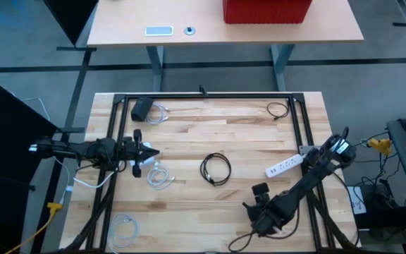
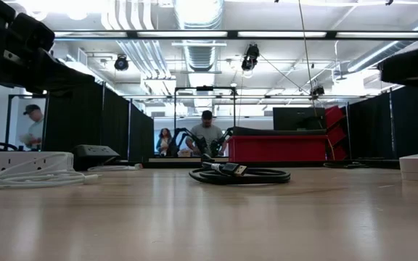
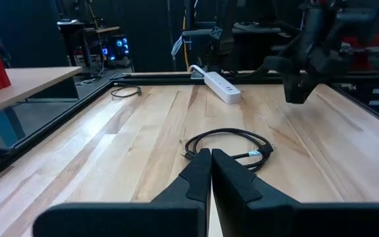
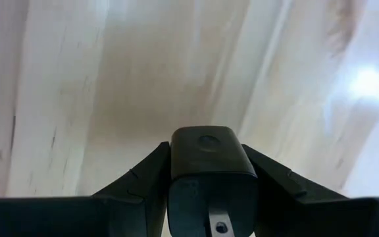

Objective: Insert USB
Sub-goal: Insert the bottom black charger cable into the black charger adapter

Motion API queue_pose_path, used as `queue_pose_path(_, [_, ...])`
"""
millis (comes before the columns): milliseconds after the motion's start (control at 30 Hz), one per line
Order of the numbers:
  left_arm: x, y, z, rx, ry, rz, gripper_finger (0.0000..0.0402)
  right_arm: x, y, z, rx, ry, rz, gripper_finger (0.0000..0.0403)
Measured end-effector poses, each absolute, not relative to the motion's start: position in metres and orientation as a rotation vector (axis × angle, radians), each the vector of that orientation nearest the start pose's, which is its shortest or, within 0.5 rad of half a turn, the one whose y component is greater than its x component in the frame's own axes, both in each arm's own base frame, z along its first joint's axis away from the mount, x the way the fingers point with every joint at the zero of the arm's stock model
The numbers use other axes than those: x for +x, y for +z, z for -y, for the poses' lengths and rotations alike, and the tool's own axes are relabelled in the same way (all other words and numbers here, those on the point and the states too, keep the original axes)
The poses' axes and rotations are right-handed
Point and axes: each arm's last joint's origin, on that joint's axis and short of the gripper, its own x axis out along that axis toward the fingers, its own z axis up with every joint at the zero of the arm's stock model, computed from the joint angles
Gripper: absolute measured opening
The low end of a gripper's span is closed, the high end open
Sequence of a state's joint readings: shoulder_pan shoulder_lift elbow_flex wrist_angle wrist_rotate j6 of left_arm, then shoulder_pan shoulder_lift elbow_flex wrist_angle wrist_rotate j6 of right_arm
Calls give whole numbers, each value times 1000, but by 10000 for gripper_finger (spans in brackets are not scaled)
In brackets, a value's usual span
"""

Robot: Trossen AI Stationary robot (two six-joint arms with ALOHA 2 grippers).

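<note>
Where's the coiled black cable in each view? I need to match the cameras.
High: black cable at table centre.
Low: centre, flat on the wood.
Left wrist: just beyond the shut left gripper, at.
Right wrist: not in it.
Shared landmark: white power strip.

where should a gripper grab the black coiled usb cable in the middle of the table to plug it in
Probably at the plug end, not the loop. The black coiled USB cable lies flat on the wooden table, its connector ends tucked against the coil's near edge in the left wrist view. Coming straight down, fingers closing across the plug's sides, looks best. The left gripper, shut and empty, points toward it.
</note>
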State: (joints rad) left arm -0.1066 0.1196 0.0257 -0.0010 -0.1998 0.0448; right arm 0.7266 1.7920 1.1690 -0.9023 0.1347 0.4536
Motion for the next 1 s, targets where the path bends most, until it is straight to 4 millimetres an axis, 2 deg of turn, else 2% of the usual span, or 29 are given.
queue_pose_path(167, [103,166,5,69,92,-66,0,245,183,-196,-248,117,-1405,145])
queue_pose_path(467, [102,190,5,-365,60,203,0,261,198,-169,-244,129,-1352,145])
queue_pose_path(667, [107,186,6,-319,71,157,0,281,200,-148,-213,119,-1295,145])
queue_pose_path(800, [115,183,7,-308,76,122,4,285,209,-135,-191,72,-1323,145])
queue_pose_path(1000, [133,192,9,-177,92,11,55,287,231,-127,-117,43,-1260,145])
